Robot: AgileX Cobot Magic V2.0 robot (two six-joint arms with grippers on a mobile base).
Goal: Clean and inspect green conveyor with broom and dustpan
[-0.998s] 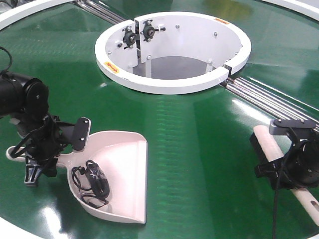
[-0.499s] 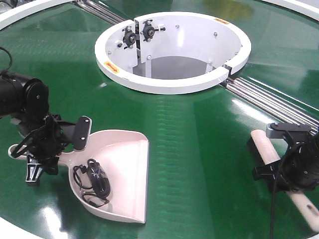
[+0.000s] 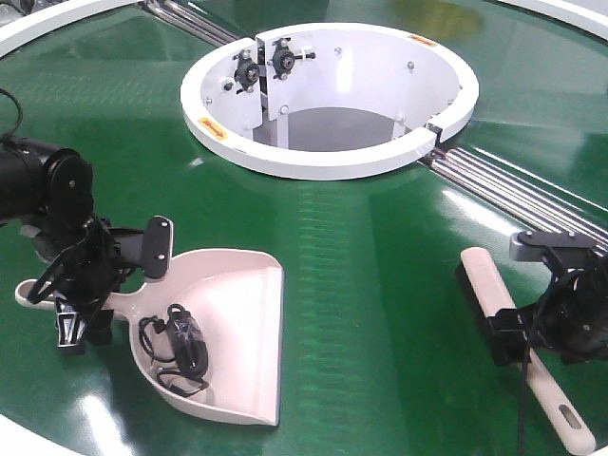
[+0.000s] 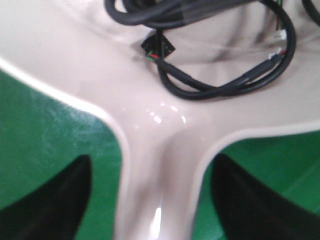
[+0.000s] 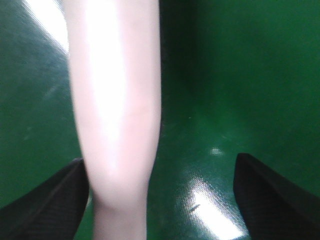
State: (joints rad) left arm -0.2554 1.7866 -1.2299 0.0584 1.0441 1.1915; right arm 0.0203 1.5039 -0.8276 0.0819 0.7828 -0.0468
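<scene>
Front view: a glossy green conveyor (image 3: 380, 247) fills the scene, with a white ring opening (image 3: 328, 95) at the top centre and steel rollers (image 3: 513, 190) running off to the right. At lower left a pink dustpan (image 3: 233, 332) lies flat on the belt, its straight lip facing right. A tangle of black cable (image 3: 176, 347) sits inside the scoop. The left claw (image 3: 85, 304) is over the dustpan's handle where it joins the scoop. At lower right the broom (image 3: 518, 347) lies on the belt, pointing up and to the left, its hang hole at the near end. The right claw (image 3: 532, 332) is over the broom's middle.

Left wrist view: the dustpan (image 4: 150, 125) neck runs up the centre between two dark fingers (image 4: 55, 200). The fingers stand apart on either side, with green belt showing between each and the handle; the left claw is spread. The cable (image 4: 215, 85) loops across the scoop above.

Right wrist view: the broom (image 5: 115, 100) back rises at left. One dark finger (image 5: 50, 205) is just beside it, and the other stands well off to the right, so the right claw is spread.
</scene>
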